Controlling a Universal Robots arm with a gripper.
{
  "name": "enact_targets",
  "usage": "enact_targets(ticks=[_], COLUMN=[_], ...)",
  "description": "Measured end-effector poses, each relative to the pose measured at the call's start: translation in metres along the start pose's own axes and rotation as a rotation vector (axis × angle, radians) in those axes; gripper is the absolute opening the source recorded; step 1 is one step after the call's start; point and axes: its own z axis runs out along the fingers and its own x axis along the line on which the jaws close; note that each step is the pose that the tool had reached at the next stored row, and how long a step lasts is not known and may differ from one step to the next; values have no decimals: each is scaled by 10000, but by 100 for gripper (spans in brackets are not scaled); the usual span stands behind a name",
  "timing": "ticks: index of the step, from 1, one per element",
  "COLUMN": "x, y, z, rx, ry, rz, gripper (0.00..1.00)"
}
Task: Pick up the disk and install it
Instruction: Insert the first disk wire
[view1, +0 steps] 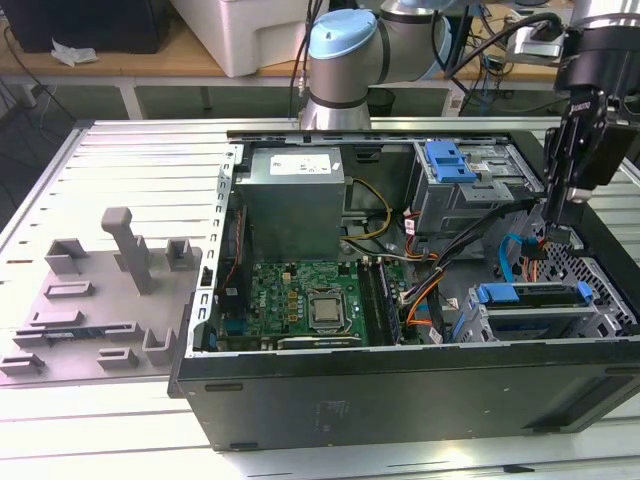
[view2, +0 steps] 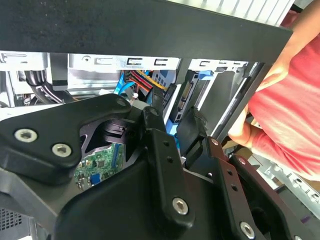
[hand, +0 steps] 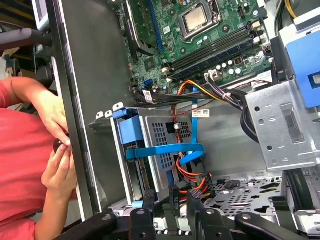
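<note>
Disk (view1: 530, 318) location: slotted in the drive cage (view1: 605, 322) at the case (view1: 400, 400) corner, exterior view's right, blue bracket (view1: 560, 292) uppermost. Hand (view1: 553, 222) state: partly open, gripping nothing, hovering just beside the cage, near the blue and orange cables (view1: 512, 252). Fingertips (view2: 154, 117) apart in the second wrist view, nothing between. Step in hand, by judgement: seating, with pick-up apparently done. Next move requirements, likely: confirm full insertion; keep clear of cables; descend slowly. Caution: person's hands (hand: 57, 160) just beyond the case wall in the first wrist view.

One computer case (view1: 400, 400), one motherboard (view1: 300, 295), one robot arm (view1: 345, 50), two hands (hand: 52, 117) (hand: 60, 170).
</note>
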Motion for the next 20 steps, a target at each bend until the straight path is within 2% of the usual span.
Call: enact_targets(ticks=[6,13,20], x=[-6,-6,-1], y=[-3,-7,0], z=[23,41,67], rx=[-11,110,121], ry=[8,13,11], rz=[-33,-242,-260], gripper=[39,39,39])
